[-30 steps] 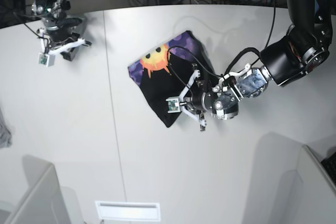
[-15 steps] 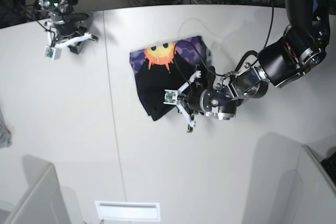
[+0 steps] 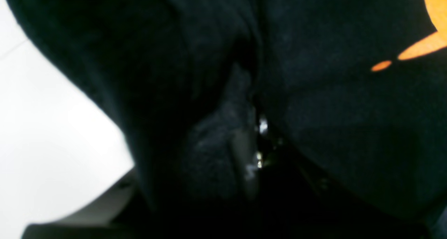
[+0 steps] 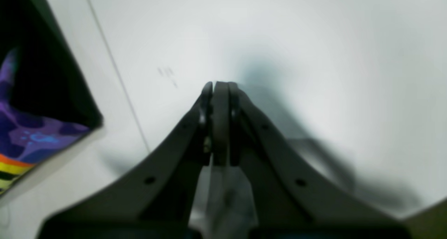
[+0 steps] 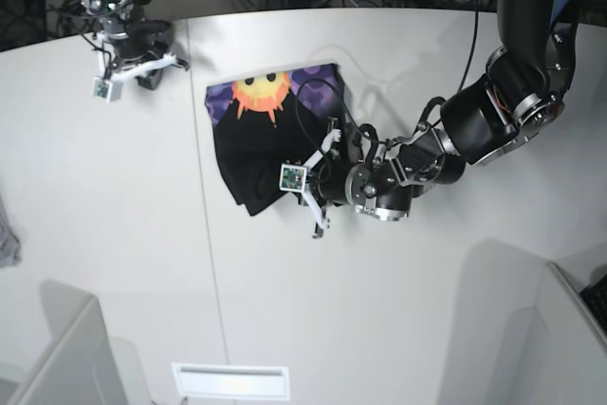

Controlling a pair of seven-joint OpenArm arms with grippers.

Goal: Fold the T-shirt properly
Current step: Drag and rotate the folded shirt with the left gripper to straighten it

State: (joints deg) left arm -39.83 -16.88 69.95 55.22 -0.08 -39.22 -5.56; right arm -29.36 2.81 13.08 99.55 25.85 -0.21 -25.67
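Left claw [image 5: 305, 187] pinches black cloth at the shirt's [image 5: 248, 154] 4 o'clock edge, so it can pull the shirt along the table [image 5: 142, 234]. The shirt lies bunched near the middle, sun face at its 12 o'clock. Right claw [image 5: 128, 68] is shut and empty, up at 10 o'clock, out of the way.

White table [image 5: 123, 234]; T-shirt [image 5: 248, 144] on it
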